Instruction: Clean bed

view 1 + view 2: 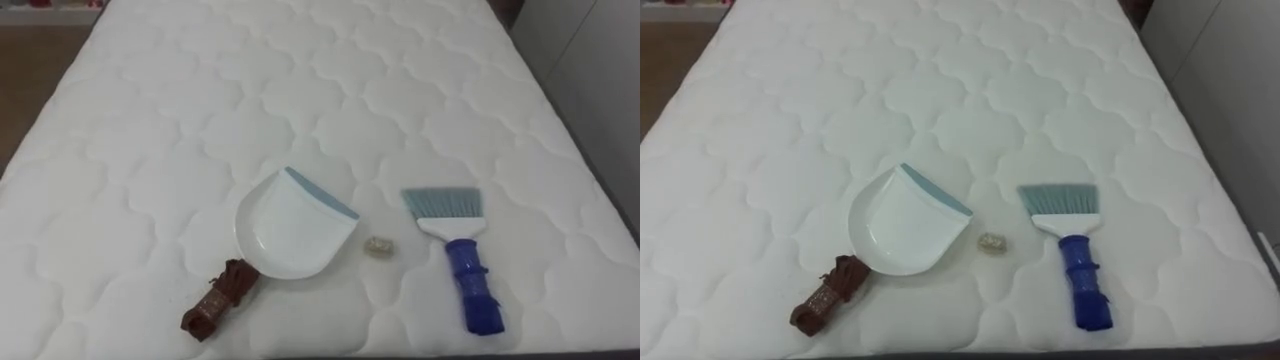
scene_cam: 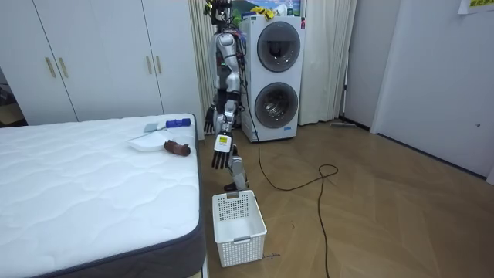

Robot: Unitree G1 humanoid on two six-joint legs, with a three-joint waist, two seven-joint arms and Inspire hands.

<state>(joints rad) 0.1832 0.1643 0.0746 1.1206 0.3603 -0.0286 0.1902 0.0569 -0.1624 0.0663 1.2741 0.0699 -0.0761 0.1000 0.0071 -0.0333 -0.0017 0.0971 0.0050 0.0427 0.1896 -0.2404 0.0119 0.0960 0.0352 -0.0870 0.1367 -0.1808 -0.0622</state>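
- I stand at the end of the white quilted mattress
- My left hand and right hand hang at my sides, fingers loose, holding nothing
- A small beige crumb lies between the white brown-handled dustpan and the blue-handled brush

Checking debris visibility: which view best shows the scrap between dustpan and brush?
Left eye view: the scrap lies clear of dustpan and brush. The right eye view shows much the same; in the room view it is too small to tell.
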